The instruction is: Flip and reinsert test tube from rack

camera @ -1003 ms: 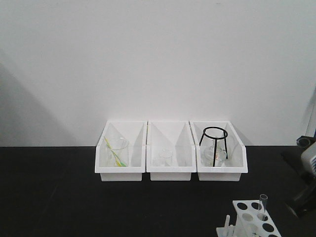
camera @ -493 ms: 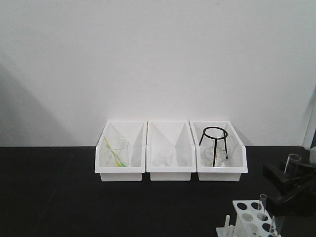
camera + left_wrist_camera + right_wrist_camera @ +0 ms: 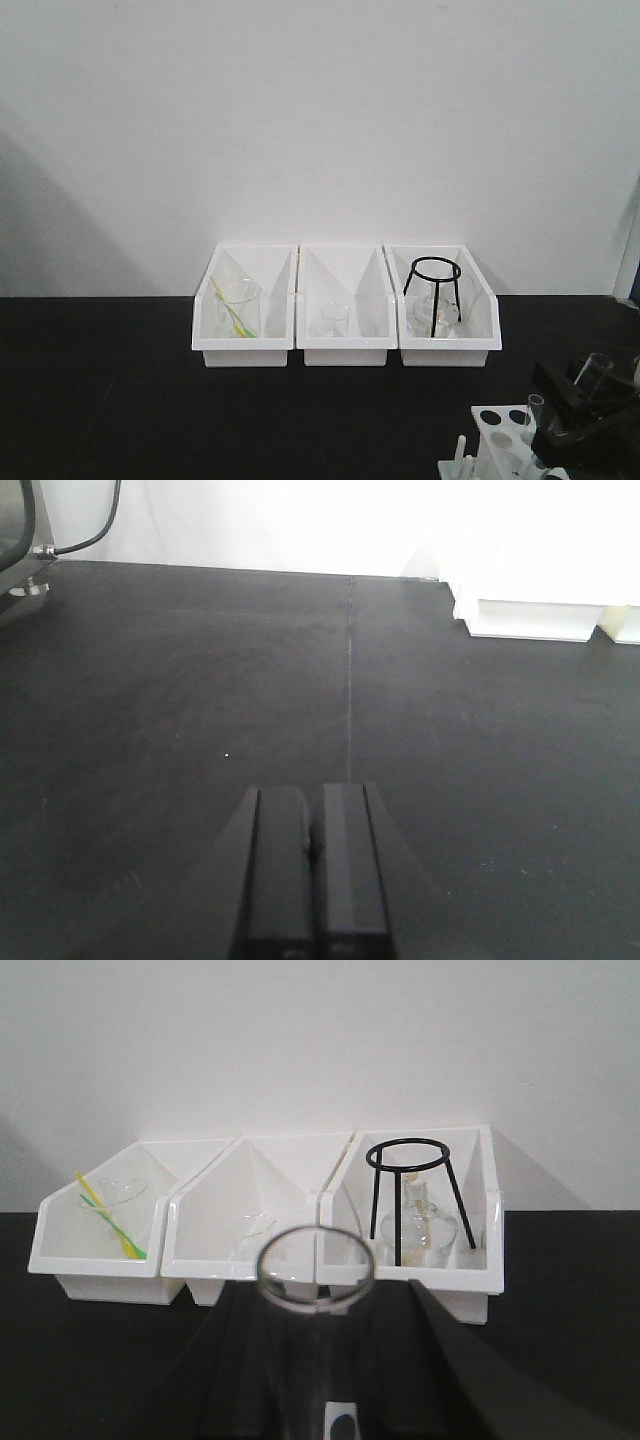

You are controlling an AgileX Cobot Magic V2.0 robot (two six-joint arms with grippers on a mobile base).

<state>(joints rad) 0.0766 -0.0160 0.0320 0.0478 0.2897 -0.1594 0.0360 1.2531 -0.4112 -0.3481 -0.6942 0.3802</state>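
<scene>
Exterior front-facing view, in descending order of size: the black table carries three white bins along the wall and, at the lower right of the picture, the white rack, partly cut off by the frame edge. I have the right gripper just beside the rack, on its far side toward the picture's right edge. Its jaws are closed on the test tube, which projects from the fingers at a tilt, open rim uppermost, with the rounded end sticking out below the fingers, toward the rack. In the right wrist view that rim faces the lens with a dark finger on either side of the glass. A second clear tube stands upright in a hole of the rack, near the gripper. In the left wrist view the left gripper hangs over bare table, fingers pressed together and holding nothing. The step in hand, as I judge it, is inverting the held tube and returning it to the rack. To do it well I would rotate the wrist while clear above the rack, so the swinging glass misses the standing tube. I would then bring the tube axis vertical over a free hole, which one I cannot tell, and lower it straight. Smooth glass may slip, so I would release only once it is seated.
</scene>
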